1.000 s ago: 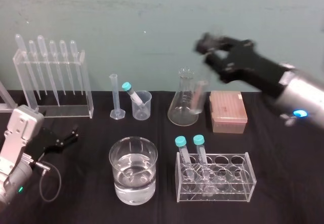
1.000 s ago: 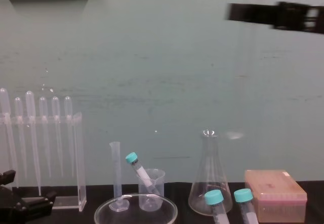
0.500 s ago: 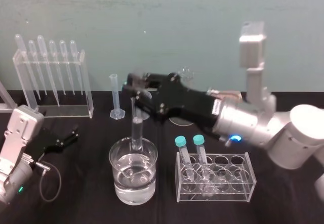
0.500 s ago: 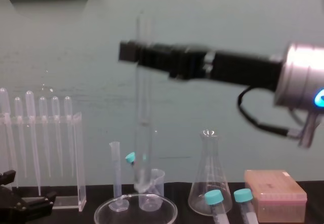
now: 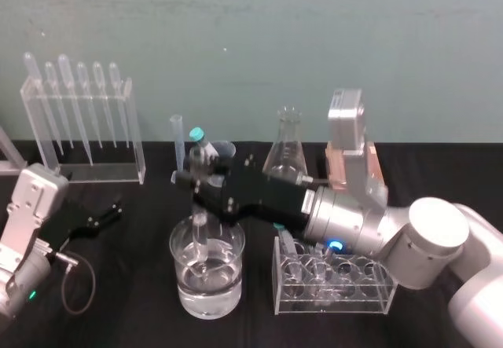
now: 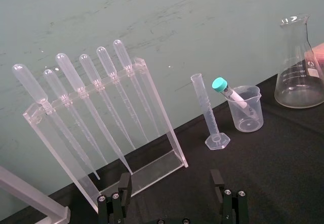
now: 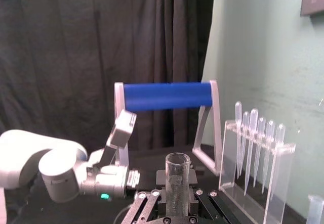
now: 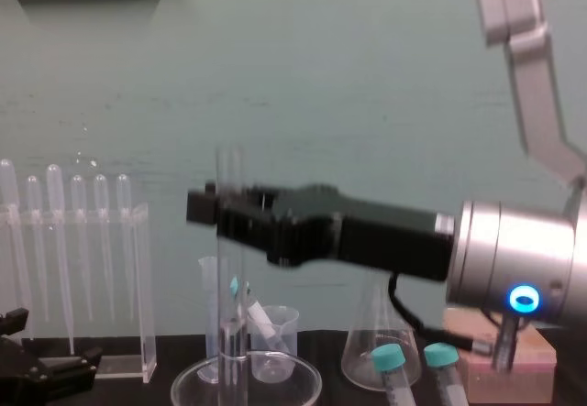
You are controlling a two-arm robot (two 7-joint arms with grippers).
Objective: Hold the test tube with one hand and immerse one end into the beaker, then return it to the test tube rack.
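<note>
While upright in right gripper's [image 5: 196, 183] jaws, slim test tube [image 8: 231, 305] inside round beaker [image 5: 234, 279].

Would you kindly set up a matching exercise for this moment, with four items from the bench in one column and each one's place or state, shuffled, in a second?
Column one
1. test tube
2. teal-capped tube
3. left gripper
4. pipettes

Column two
A. hanging in the clear stand
B. open and holding nothing, at the robot's left side
C. upright in the right gripper, lower end inside the beaker
D. leaning in the small beaker beside the graduated cylinder

Pairs: 1-C, 2-D, 3-B, 4-A
</note>
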